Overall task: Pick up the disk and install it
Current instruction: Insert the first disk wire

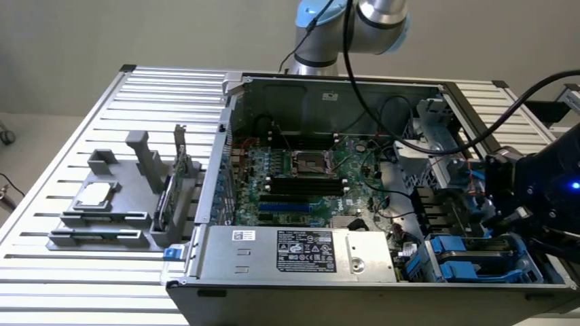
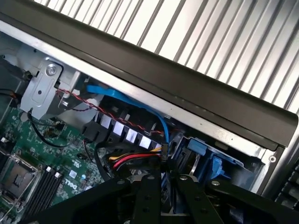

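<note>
Motherboard green shows inside the open grey metal computer case [image 1: 210, 272] in the exterior view. A grey slotted tray [image 1: 102, 227] stands beside it on the exterior view's left, and the black gripper [image 1: 534, 204] hangs over the blue plastic carriers [image 1: 471, 261] in the bay. The power supply's label is unreadable.

In the wrist view the gripper [image 2: 167, 179] faces those carriers [image 2: 215, 164], and "DELL" reads on the board [image 2: 70, 174]. Whether a carrier frames the silver-grey disk cannot be told, nor how the jaws stand.

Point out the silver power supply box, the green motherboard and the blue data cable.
Silver metal power supply box [image 1: 295, 252]: exterior view, its labelled top face.
Green motherboard [image 1: 303, 178]: exterior view, near the memory slots.
Blue flat data cable [image 2: 122, 96]: wrist view, its upper bend.
</note>
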`<action>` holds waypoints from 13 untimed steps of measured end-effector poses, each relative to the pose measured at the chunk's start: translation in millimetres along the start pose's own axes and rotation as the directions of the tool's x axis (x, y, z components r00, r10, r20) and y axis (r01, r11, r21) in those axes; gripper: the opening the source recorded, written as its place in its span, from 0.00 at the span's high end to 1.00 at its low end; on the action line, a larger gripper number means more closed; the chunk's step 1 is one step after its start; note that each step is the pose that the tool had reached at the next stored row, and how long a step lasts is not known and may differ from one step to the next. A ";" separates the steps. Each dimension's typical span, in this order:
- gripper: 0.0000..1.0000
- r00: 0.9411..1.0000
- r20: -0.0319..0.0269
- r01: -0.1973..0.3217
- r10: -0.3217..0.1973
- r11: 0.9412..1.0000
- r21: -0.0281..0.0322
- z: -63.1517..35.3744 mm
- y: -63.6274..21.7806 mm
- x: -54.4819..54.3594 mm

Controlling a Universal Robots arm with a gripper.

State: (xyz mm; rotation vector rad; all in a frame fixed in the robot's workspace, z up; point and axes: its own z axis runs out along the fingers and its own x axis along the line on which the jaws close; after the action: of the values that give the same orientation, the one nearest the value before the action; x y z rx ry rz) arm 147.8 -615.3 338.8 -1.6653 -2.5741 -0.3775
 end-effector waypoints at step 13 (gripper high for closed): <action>0.82 0.993 0.006 -0.117 0.117 0.993 0.016 -0.9 -1.1 -2.4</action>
State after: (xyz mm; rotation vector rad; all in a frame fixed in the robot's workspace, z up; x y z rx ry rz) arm 147.7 -618.1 339.1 -1.8025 -2.4613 -0.3447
